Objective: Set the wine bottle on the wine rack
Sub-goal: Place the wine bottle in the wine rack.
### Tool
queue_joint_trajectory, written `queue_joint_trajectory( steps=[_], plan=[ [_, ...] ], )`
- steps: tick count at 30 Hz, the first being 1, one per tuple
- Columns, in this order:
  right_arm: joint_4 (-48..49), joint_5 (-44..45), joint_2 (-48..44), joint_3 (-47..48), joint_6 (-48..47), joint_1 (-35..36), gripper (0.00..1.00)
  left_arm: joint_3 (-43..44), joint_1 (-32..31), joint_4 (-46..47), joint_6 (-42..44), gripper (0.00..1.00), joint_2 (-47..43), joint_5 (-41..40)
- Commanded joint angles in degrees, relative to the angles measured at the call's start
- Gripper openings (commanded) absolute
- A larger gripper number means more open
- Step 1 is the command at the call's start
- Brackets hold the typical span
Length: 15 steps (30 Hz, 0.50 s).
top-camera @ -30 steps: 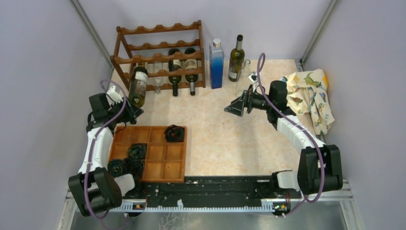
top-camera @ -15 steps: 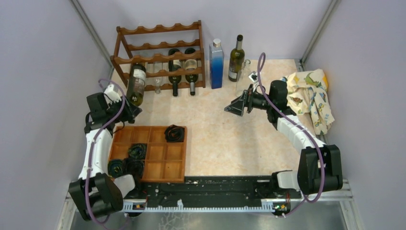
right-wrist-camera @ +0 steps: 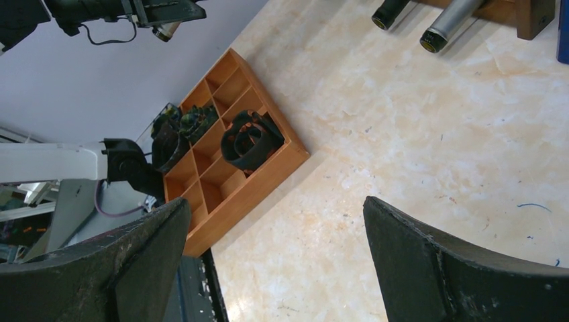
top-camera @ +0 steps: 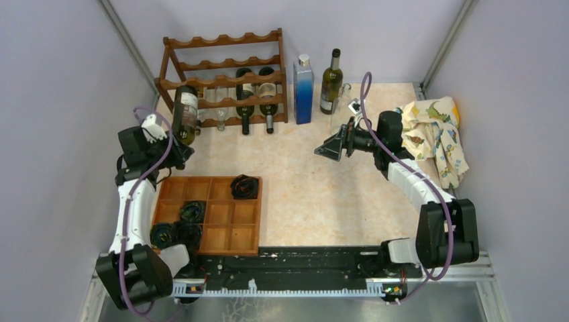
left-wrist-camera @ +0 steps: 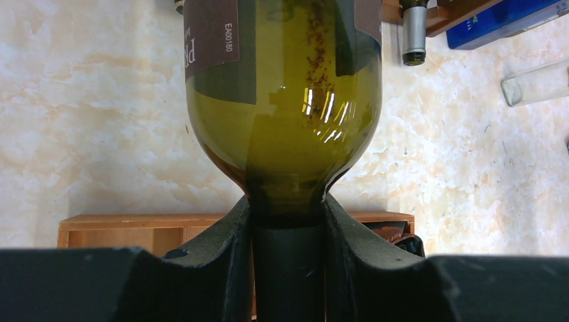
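Toward the upper left of the overhead view, the wine bottle (top-camera: 182, 113) hangs clear of the tabletop (top-camera: 322, 201). Its base is up at the left end of the wine rack (top-camera: 221, 40) and its neck points down into the left hand (top-camera: 178, 143), which is clamped on the neck just under the shoulder. Whether the base already touches the rack's rail I cannot tell. The right hand (top-camera: 332, 149) hovers right of centre, jaws wide apart, holding nothing.

The grip is on the narrow neck with the heavy body beyond it, so the bottle could pivot or slide between the fingers as it tilts. Its base could also catch the corner post or a scalloped rail, miss the cradle and shove the rack backward.

Room is tight. The wall runs close along the left, and two racked bottles (top-camera: 257, 94) poke their necks forward just to the right. The compartment tray (top-camera: 235, 231) lies below the arm. Bare tabletop opens toward centre frame.
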Motion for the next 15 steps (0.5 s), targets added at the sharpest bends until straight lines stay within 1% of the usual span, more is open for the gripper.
queue_joint_trajectory(
  steps=[1, 15],
  plan=[
    [2.0, -1.1, -0.2, 2.8, -0.6, -0.6, 0.98, 3.5, 0.4, 7.1, 0.9, 0.0, 1.0, 0.9],
    [1.3, -1.1, 0.1, 3.2, -0.6, -0.6, 0.98, 6.2, 0.3, 11.3, 0.9, 0.0, 6.8, 0.8]
  ],
)
